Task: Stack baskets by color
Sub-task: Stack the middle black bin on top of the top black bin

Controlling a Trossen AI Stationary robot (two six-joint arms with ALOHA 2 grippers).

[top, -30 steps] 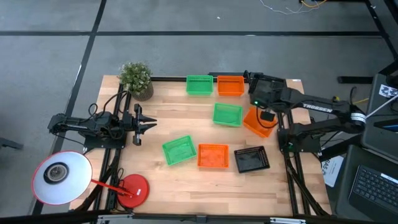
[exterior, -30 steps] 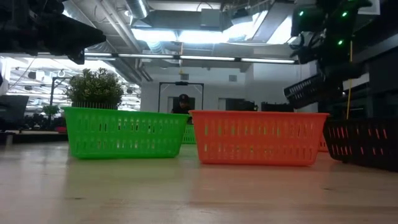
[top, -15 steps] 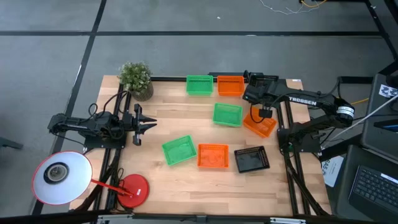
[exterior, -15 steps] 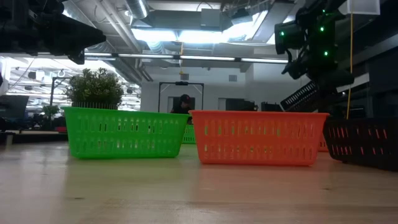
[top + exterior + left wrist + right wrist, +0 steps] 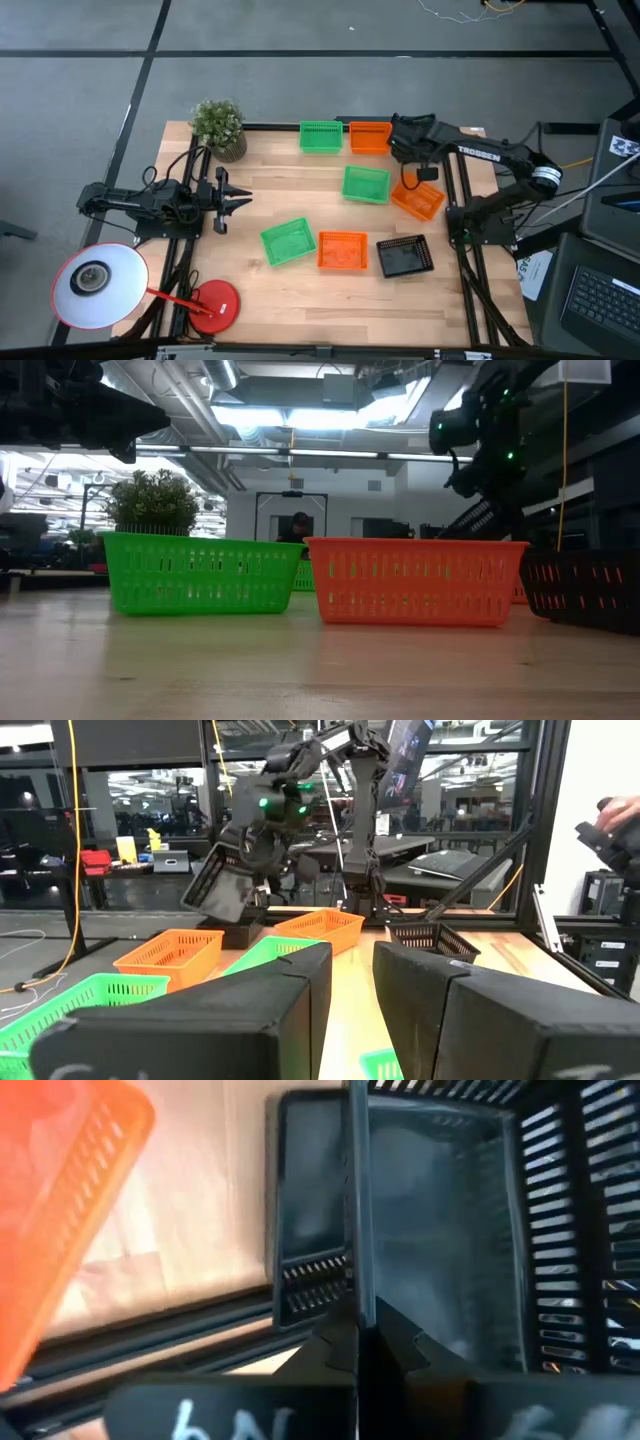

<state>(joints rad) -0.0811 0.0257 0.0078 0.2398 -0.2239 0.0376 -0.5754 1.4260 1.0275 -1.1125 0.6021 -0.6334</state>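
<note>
My right gripper (image 5: 357, 1335) is shut on a black basket (image 5: 222, 890) and holds it in the air at the table's far right (image 5: 402, 140), over a second black basket (image 5: 310, 1230) that lies by the far rail. On the table rest green baskets (image 5: 320, 136) (image 5: 366, 184) (image 5: 288, 242), orange baskets (image 5: 370, 136) (image 5: 418, 198) (image 5: 342, 250) and a third black basket (image 5: 405, 256). My left gripper (image 5: 235, 200) waits open at the table's left side. My right gripper pinches one side wall of the black basket at its rim (image 5: 357, 1210), one finger inside the basket and one outside. The fingers slant down from above. The basket hangs tilted, its open side turned sideways (image 5: 215, 900), lifted clear of the table.
A potted plant (image 5: 220, 128) stands at the far left corner. A white lamp head (image 5: 100, 285) and a red disc (image 5: 212, 303) sit at the near left. A black frame rail runs along the far edge (image 5: 360, 122).
My right gripper has carried the black basket toward the table's far edge and a little to the left, sinking slightly, and has rolled about its own axis. The basket has stayed lifted and tilted.
</note>
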